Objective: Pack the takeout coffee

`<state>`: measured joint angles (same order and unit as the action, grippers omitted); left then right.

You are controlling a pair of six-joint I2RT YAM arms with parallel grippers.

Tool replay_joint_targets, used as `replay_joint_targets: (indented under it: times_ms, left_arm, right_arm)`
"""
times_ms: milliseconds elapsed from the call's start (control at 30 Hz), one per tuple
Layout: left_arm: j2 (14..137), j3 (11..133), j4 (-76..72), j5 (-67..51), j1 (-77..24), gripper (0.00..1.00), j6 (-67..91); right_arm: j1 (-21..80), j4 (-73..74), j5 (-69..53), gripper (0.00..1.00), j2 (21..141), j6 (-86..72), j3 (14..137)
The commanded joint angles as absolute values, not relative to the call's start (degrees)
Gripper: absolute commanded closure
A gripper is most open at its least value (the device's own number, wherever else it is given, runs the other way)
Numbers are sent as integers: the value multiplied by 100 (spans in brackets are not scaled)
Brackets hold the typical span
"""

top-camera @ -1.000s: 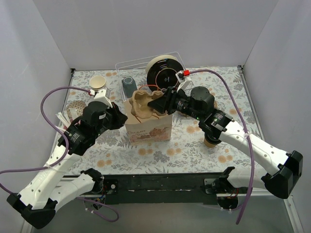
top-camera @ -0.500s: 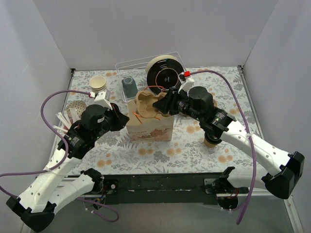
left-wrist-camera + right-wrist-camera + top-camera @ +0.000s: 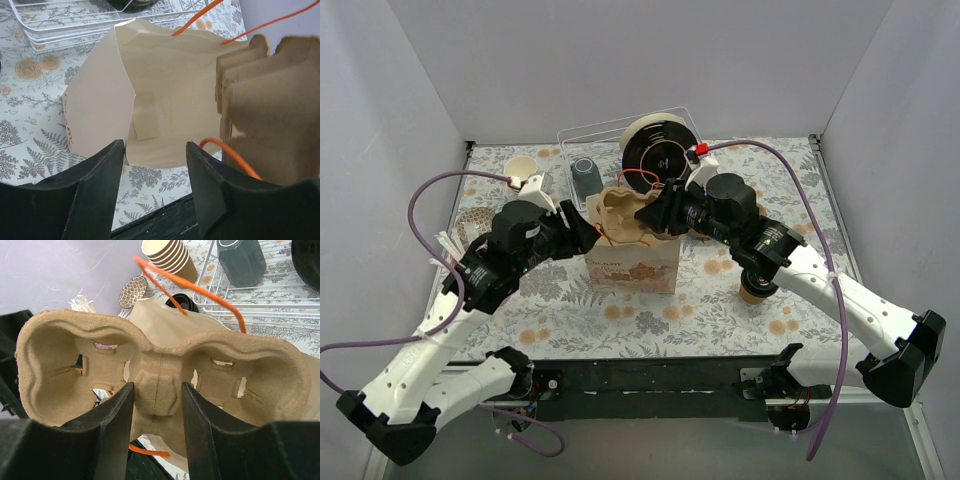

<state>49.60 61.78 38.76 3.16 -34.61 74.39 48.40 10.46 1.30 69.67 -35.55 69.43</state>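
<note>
Moved to paper bag (image 3: 630, 268) mouth, jaws spread, empty — left gripper (image 3: 155, 150). Pinched on cup carrier (image 3: 260, 360) above bag for insertion — right gripper (image 3: 157, 390).

The left gripper (image 3: 155, 147) has opened, freeing the paper bag's (image 3: 95, 115) rim, and the bag shifted slightly right
</note>
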Motion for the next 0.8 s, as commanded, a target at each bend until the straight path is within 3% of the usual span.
replay_joint_targets:
  times_ms: [0, 333, 567, 767]
  left_arm:
    - [5378, 6583, 4148, 737, -3445, 47, 7532]
    - [5915, 7576, 4666, 1159, -3445, 34, 7708]
    - [5344, 7488, 4790, 801, -3454, 33, 8560]
    - [5414, 8077, 5388, 1318, -3445, 32, 8895]
  right_arm:
    - [4869, 818, 27, 68, 6794, -3445, 6873]
    - [4843, 1151, -466, 67, 7154, -3068, 7373]
    - [4834, 1363, -983, 68, 7304, -3146, 7673]
    - [4843, 1222, -1072, 68, 7207, -3305, 7761]
